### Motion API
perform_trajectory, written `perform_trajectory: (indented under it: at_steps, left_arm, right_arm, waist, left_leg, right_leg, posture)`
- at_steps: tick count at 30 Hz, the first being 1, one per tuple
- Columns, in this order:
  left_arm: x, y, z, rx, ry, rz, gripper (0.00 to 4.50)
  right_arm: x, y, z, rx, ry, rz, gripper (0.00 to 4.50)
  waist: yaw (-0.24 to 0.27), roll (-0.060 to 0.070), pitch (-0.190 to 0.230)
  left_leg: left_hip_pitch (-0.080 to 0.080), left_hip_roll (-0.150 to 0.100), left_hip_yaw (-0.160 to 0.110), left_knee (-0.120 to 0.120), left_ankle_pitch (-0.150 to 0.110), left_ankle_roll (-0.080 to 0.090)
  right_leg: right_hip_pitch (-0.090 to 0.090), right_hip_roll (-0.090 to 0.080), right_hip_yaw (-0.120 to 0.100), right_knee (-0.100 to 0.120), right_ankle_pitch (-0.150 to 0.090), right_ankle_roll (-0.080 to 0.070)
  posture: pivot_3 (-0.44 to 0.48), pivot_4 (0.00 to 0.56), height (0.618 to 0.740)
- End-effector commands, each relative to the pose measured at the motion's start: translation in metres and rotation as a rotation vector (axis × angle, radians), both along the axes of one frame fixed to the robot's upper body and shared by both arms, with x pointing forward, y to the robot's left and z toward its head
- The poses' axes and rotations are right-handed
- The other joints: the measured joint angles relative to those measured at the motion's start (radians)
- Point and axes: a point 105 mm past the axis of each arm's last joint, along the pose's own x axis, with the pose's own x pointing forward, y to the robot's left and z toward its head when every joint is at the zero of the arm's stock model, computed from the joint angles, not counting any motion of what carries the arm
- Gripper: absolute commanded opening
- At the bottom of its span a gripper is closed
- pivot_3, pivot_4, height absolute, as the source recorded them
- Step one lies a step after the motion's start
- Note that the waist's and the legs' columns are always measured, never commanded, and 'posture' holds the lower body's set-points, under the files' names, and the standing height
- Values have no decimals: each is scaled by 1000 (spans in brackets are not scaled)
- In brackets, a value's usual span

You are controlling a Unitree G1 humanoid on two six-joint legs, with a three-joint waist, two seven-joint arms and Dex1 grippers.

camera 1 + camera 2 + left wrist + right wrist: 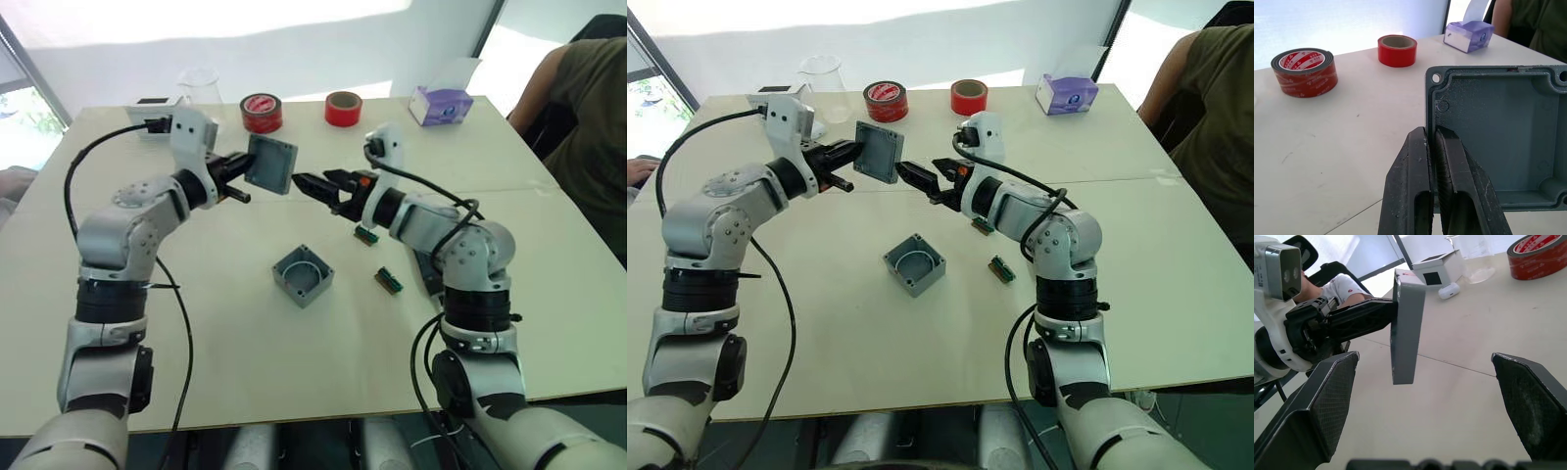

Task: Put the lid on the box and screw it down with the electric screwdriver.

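In the left eye view, the lid (271, 164) was held on edge above the table (225, 323) by the left gripper (241, 177), whose jaws were closed on the lid's near rim; the right gripper (306, 182) was seen just beyond the lid's far side, jaws parted and holding nothing. The box (303, 275) was seen open-topped on the table, below and apart from both sets of jaws. In the left wrist view, the lid's hollow inner face was shown, its rim pinched between the two closed fingers (1410, 191). In the right wrist view, the lid was seen edge-on between the widely spread fingers (1317, 406), touched by neither.
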Motion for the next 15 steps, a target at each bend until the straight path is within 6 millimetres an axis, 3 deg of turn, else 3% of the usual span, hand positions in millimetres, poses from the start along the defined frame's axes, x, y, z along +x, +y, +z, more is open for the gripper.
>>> perform_trajectory:
  at_steps: [1, 10, 13, 15]
  left_arm:
    - [-6, -5, 19, 9, -91, -22, 42]
    - [-11, -21, 18, -18, -88, -91, 42]
    - [-12, -23, 15, -3, -84, -94, 0]
    - [-13, -21, 15, -11, -83, -87, 0]
  right_arm:
    - [-6, 7, 14, 39, -37, 34, 4500]
    - [-4, 9, 13, 59, -13, 12, 4500]
    - [-3, 8, 13, 61, -16, -1, 3802]
    - [-4, 8, 13, 66, -18, -5, 3095]
  waist:
    - [1, 0, 0]
    - [1, 0, 0]
    - [1, 0, 0]
    - [0, 0, 0]
  left_leg:
    - [0, 0, 0, 0, 0, 0]
    - [0, 0, 0, 0, 0, 0]
    - [0, 0, 0, 0, 0, 0]
    - [0, 0, 0, 0, 0, 0]
  right_leg:
    - [0, 0, 0, 0, 0, 0]
    - [0, 0, 0, 0, 0, 0]
    - [0, 0, 0, 0, 0, 0]
    - [0, 0, 0, 0, 0, 0]
  posture:
    - [0, 150, 740]
    - [0, 150, 740]
    - [0, 150, 740]
    - [0, 150, 740]
